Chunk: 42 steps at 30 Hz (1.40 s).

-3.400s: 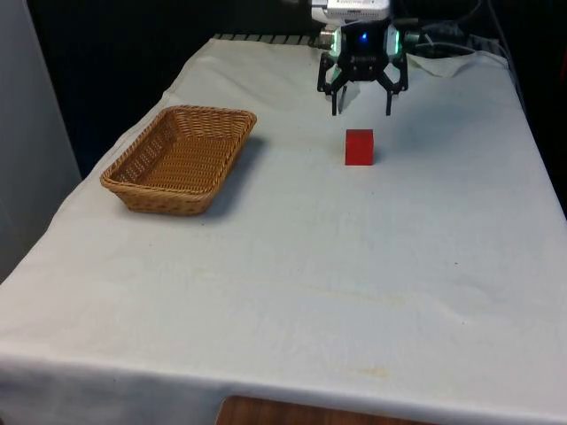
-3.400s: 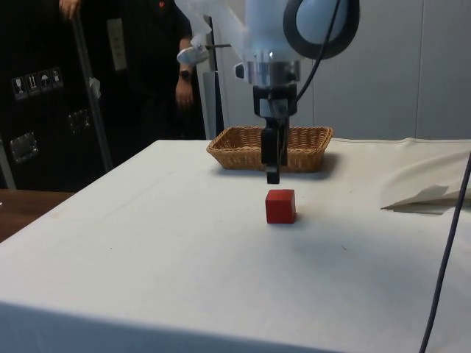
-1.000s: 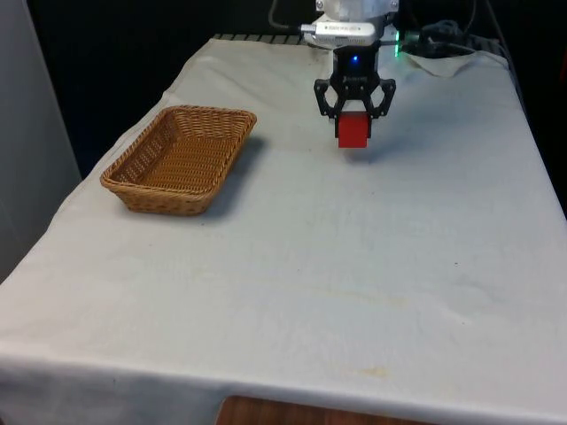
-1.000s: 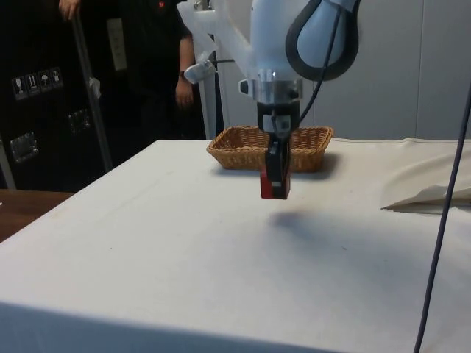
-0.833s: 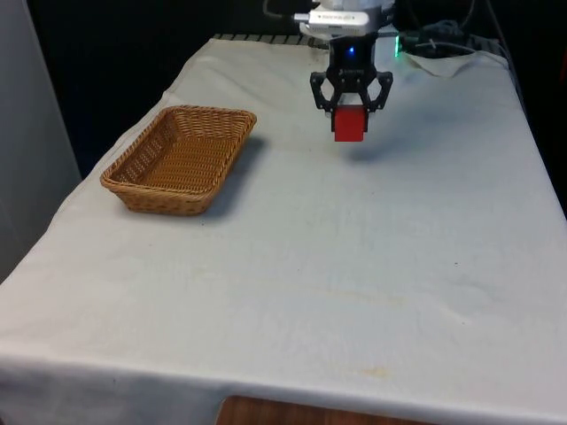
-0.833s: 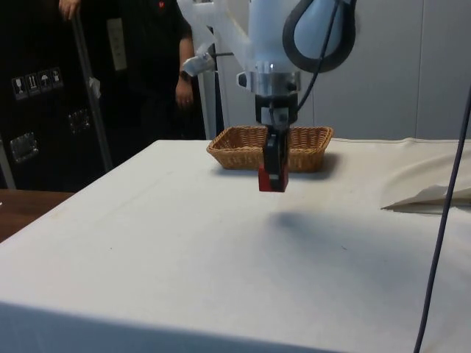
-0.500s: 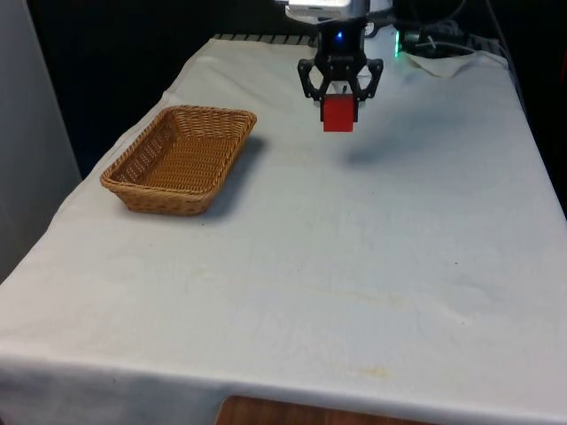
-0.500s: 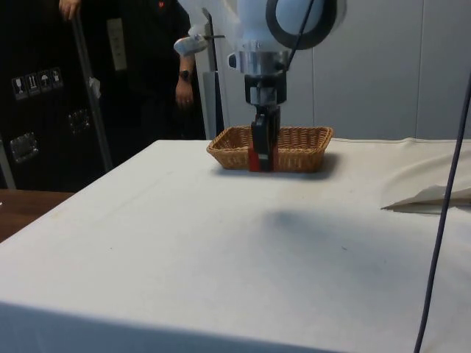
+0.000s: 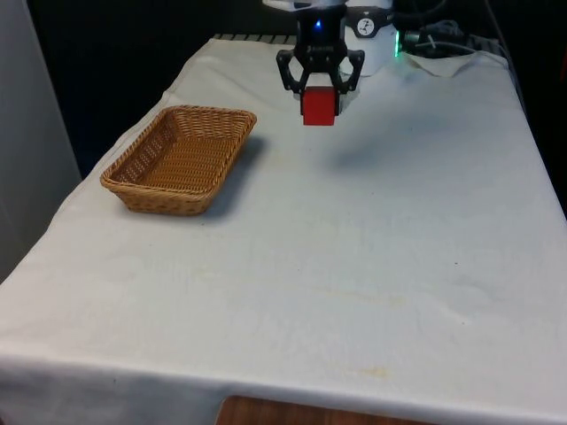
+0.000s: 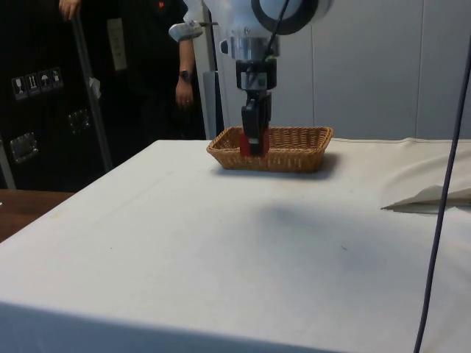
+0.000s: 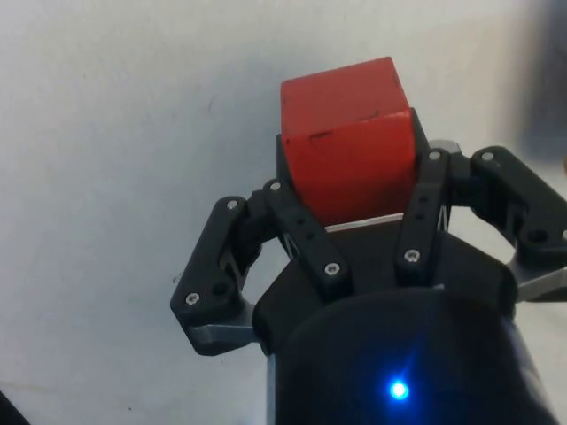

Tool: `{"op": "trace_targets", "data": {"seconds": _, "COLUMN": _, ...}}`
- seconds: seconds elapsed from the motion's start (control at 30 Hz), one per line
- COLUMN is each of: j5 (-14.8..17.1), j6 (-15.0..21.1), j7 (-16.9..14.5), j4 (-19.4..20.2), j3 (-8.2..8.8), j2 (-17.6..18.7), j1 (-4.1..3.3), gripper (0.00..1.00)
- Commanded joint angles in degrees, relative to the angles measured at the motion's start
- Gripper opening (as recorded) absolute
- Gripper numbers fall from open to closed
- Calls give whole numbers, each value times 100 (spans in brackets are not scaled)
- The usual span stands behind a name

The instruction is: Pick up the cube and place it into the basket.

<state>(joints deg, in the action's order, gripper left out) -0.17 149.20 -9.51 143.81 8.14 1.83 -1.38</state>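
Your red cube (image 9: pixel 319 106) is off the table, clamped between the two black fingers of the gripper (image 9: pixel 319 92), and it hangs in the air above the white cloth (image 9: pixel 354 266) toward the table's far end. In the wrist view you can see the cube (image 11: pixel 347 146) squeezed from both sides by the fingers (image 11: pixel 297 232), with bare cloth below it and nothing else touching it. From the side you will find the cube (image 10: pixel 252 143) and gripper (image 10: pixel 254 136) overlapping the near wall of the wicker basket (image 10: pixel 272 147), but the front view shows they are apart: the cube is held well above the cloth and to the front view's right of the basket (image 9: pixel 182 158), not over its opening. The basket sits upright on the cloth on the front view's left side, and nothing can be seen inside it. A soft shadow lies on the cloth to the front view's right of the cube. Behind the table, in the side view, a person (image 10: pixel 165 66) in dark clothing stands before the dark cabinets, one hand (image 10: pixel 184 92) hanging at the side.
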Motion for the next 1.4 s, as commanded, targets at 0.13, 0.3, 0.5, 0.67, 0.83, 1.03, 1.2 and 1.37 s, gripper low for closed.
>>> {"op": "trace_targets", "data": {"seconds": 0.13, "j5": 40, "j6": -120, "j7": -212, "j4": -275, "j3": 155, "j2": 120, "j1": 23, "gripper": 1}}
{"op": "trace_targets", "data": {"seconds": 0.3, "j5": 63, "j6": -143, "j7": -361, "j4": -470, "j3": 281, "j2": 241, "j1": 40, "gripper": 1}}
{"op": "trace_targets", "data": {"seconds": 0.5, "j5": 74, "j6": -166, "j7": -533, "j4": -682, "j3": 430, "j2": 401, "j1": 69, "gripper": 1}}
{"op": "trace_targets", "data": {"seconds": 0.67, "j5": 92, "j6": -178, "j7": -710, "j4": -859, "j3": 567, "j2": 539, "j1": 97, "gripper": 1}}
{"op": "trace_targets", "data": {"seconds": 0.83, "j5": 120, "j6": -189, "j7": -882, "j4": -1031, "j3": 699, "j2": 670, "j1": 126, "gripper": 1}}
{"op": "trace_targets", "data": {"seconds": 1.03, "j5": 155, "j6": -195, "j7": -1089, "j4": -1220, "j3": 859, "j2": 819, "j1": 155, "gripper": 1}}
{"op": "trace_targets", "data": {"seconds": 1.2, "j5": 189, "j6": -183, "j7": -1306, "j4": -1369, "j3": 1020, "j2": 963, "j1": 183, "gripper": 1}}
{"op": "trace_targets", "data": {"seconds": 1.37, "j5": 235, "j6": -143, "j7": -1467, "j4": -1444, "j3": 1129, "j2": 1083, "j1": 206, "gripper": 1}}
